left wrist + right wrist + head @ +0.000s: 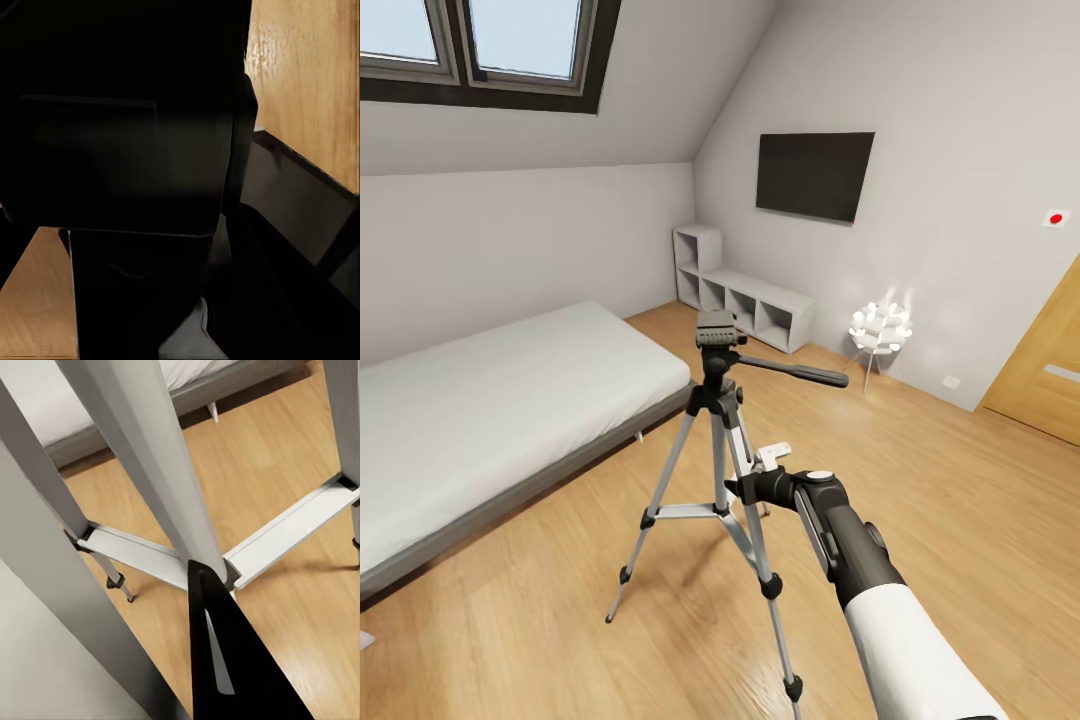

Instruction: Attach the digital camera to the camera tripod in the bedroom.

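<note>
The attic bedroom has sloped pale grey walls [980,120] and a light wood plank floor [960,500]. A white mattress bed on a grey frame [490,420] runs along the wall under the dark-framed skylight [490,50]. A black flat wall TV [815,175] hangs above low white cube shelves [745,295], and a wooden door [1050,370] stands at the far right.

The tall camera tripod with silver metal legs, black joints and a black head with a long pan handle [718,400] stands on the floor just beside the bed. The head's top plate looks bare.

The right arm, white with a dark grey forearm [870,570], reaches to the tripod's legs. The right tool [745,490] sits against a leg; one black fingertip [217,660] shows by the centre brace, and I cannot tell whether it is clenched.

The left wrist view is mostly dark shapes over wood floor, so the left tool's state cannot be told.
</note>
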